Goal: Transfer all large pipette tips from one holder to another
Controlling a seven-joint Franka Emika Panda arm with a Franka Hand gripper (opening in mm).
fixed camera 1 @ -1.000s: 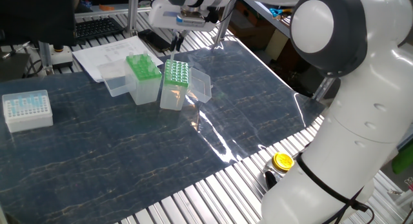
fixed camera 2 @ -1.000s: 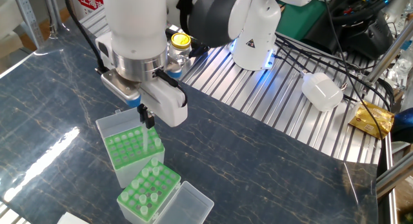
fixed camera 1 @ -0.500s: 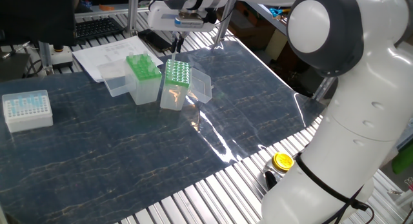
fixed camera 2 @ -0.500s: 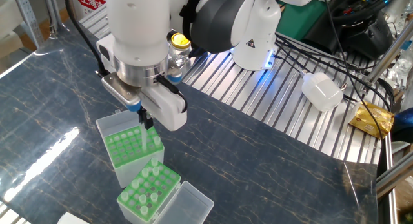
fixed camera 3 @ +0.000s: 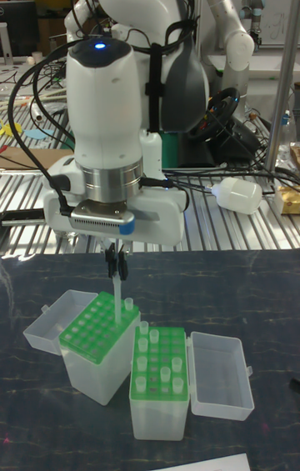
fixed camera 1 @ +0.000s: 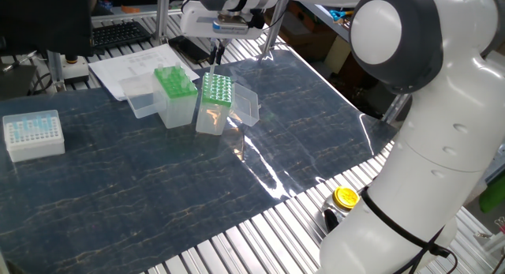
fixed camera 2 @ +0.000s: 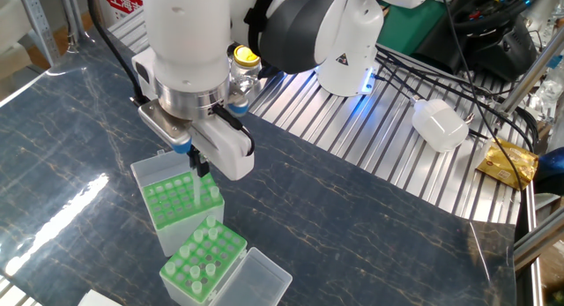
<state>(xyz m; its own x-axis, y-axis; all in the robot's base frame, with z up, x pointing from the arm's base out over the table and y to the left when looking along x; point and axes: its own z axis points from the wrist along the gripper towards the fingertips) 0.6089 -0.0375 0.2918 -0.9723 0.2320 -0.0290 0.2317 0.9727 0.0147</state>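
While the arm is barely shifting from where it was half a second ago, the gripper (fixed camera 3: 117,264) is hanging over the two green racks with its fingers pinched on one large pipette tip (fixed camera 3: 119,304) — the tip's clear point is already in a hole of the left rack (fixed camera 3: 97,327), the one whose holes are looking empty. A second back the wrist was sitting slightly differently in the other fixed view, so the motion is slowing into an insertion rather than a carry. I am reading this as the moment before release: the tip is already partly down in its hole. The right rack (fixed camera 3: 162,361) is holding a scatter of tips still standing upright, so a good part of the transfer is remaining. Both racks are standing touching or nearly so, each with its clear lid (fixed camera 3: 221,387) flung open to the outer side.

The surface is a dark marbled mat (fixed camera 1: 158,187) lying over a ribbed metal table (fixed camera 1: 260,234). A white box of small blue tips (fixed camera 1: 32,134) is sitting well apart — untouched. A yellow-capped jar (fixed camera 1: 346,197), papers (fixed camera 1: 130,66) and a white squeeze bottle (fixed camera 3: 237,193) are crowding the edges.
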